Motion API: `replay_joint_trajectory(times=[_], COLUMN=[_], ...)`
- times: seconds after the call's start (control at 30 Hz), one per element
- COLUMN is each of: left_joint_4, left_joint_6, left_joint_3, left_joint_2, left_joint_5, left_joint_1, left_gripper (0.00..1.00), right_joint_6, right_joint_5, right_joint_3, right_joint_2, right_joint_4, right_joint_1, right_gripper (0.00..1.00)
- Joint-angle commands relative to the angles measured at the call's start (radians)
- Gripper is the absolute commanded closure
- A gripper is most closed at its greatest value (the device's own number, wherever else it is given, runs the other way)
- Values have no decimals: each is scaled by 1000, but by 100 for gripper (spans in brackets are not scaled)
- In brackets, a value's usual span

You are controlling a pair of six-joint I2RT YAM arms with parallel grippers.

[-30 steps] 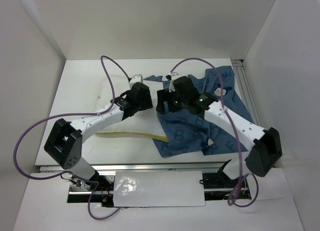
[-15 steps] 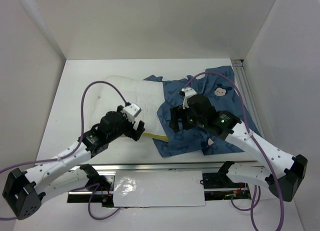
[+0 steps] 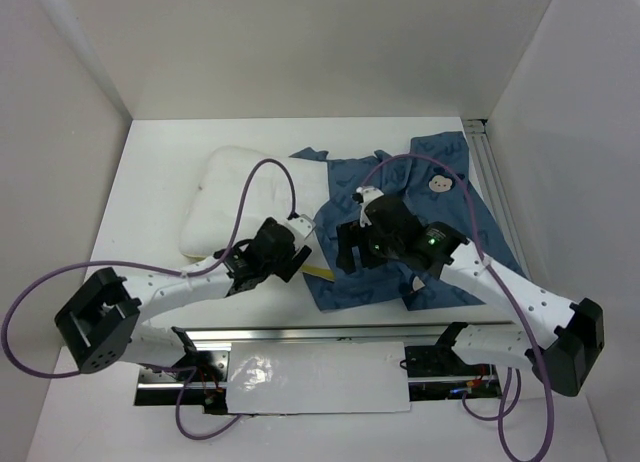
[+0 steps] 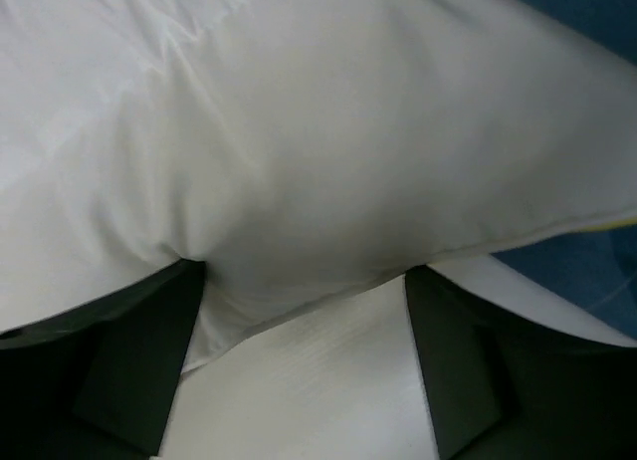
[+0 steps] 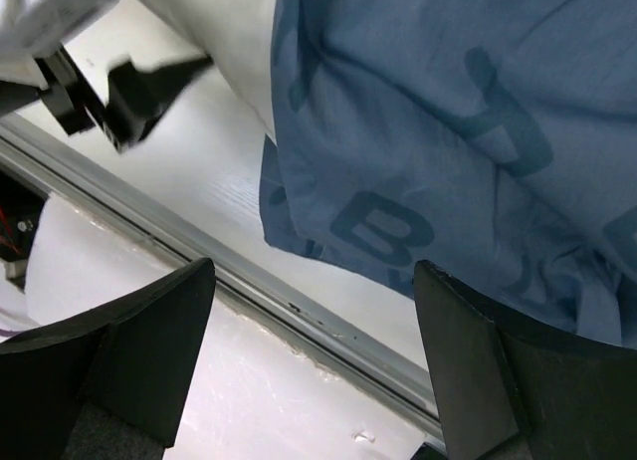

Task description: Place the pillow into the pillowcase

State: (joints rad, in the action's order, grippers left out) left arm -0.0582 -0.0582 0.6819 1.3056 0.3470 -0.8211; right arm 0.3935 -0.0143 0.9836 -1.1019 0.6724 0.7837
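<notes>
The white pillow (image 3: 240, 187) lies at the left middle of the table, its right end inside the blue pillowcase (image 3: 455, 217). A yellow strip (image 3: 318, 273) shows at its near right corner. My left gripper (image 3: 298, 262) is open at that corner. In the left wrist view the pillow (image 4: 299, 131) bulges just above the open gripper (image 4: 304, 365), and its edge reaches between the fingers (image 4: 129, 370). My right gripper (image 3: 347, 252) is open and empty over the pillowcase's near left edge. The right wrist view shows the lettered pillowcase (image 5: 448, 131) above the open gripper (image 5: 314, 365).
The table's front edge with a metal rail (image 3: 320, 334) runs just near both grippers and shows in the right wrist view (image 5: 299, 306). White walls close in the left, back and right. Purple cables (image 3: 260, 182) loop over the pillow and pillowcase.
My left gripper has left the top of the pillow, drawn back and come to its near right corner. My right gripper has moved nearer, to the pillowcase's near left edge.
</notes>
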Motion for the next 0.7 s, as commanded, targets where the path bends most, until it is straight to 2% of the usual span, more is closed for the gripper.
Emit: replay_joint_trajectory(times=[0.0, 0.03, 0.1, 0.13, 0.17, 0.2, 0.33, 0.43, 0.53, 0.67], left_joint_4=[81, 98, 126, 135, 135, 146, 173, 173, 140, 81], left_joint_6=[-37, -37, -74, -101, -120, -120, -155, -184, -233, -246], left_joint_3=[54, 54, 65, 76, 76, 85, 94, 114, 159, 228], left_joint_2=[59, 70, 89, 89, 89, 74, -31, -98, -98, -39], left_joint_5=[167, 182, 196, 249, 250, 250, 195, 48, 43, 92], left_joint_1=[-15, -15, -15, -15, -15, -15, -26, -26, -26, -35], left_gripper=[15, 24, 52, 100, 100, 100, 100, 100, 100, 100], right_joint_6=[19, 19, 33, 53, 53, 68, 77, 77, 68, 116], right_joint_5=[16, 16, 65, 114, 132, 148, 171, 171, 175, 340], right_joint_3=[-23, -23, -32, -33, -33, -33, -42, -42, -23, 13], right_joint_2=[-35, -35, -35, -35, -35, -35, -35, -45, -87, -137], right_joint_4=[-28, -28, -28, -17, -17, -17, -51, -92, -93, -34], right_joint_1=[17, 17, 26, 26, 26, 35, 69, 103, 132, 141], right_gripper=[13, 13, 14, 19, 19, 25, 38, 48, 48, 47])
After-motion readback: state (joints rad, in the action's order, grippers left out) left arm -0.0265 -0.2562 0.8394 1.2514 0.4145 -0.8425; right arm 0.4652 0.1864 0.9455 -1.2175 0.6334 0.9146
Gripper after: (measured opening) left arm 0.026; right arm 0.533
